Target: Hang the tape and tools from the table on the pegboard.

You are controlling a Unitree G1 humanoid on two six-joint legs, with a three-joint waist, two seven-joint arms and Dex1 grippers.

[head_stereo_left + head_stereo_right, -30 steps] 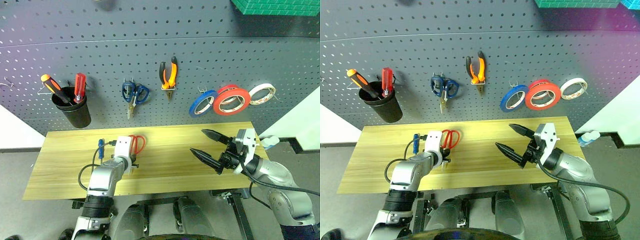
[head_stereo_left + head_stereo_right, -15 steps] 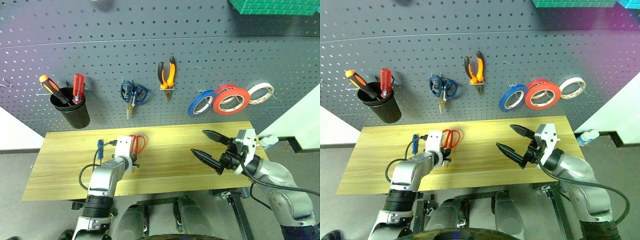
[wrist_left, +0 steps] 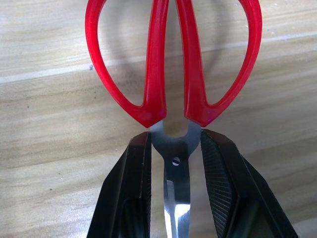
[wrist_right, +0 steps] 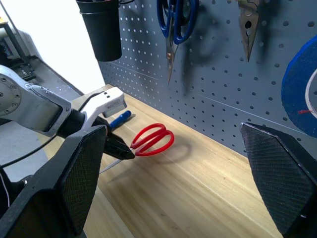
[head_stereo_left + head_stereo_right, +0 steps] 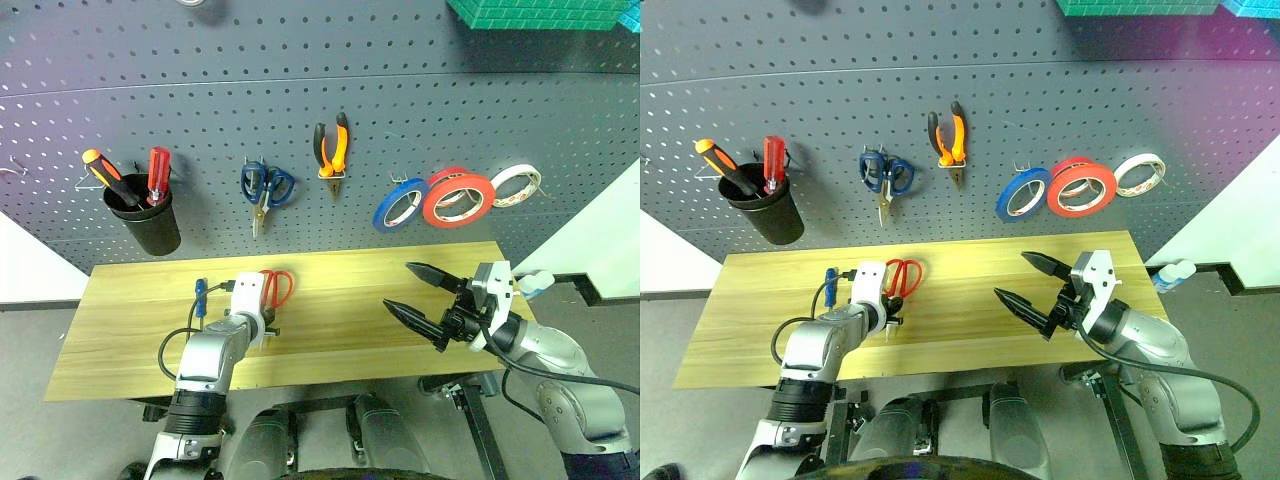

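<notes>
L gripper (image 3: 176,163) pinches the red-handled scissors (image 5: 276,287) at the pivot, flat on the table (image 5: 340,345), w/ blue-handled screwdriver (image 5: 201,296) beside; R gripper (image 5: 420,295) spread wide, empty, above table.

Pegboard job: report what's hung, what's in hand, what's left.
Hung on the pegboard: the pliers and the large red tape. In hand: the left pincer is shut on the red-handled scissors, lying on the table. Left: the blue-handled screwdriver on the table. The right pincer is open, empty.
</notes>
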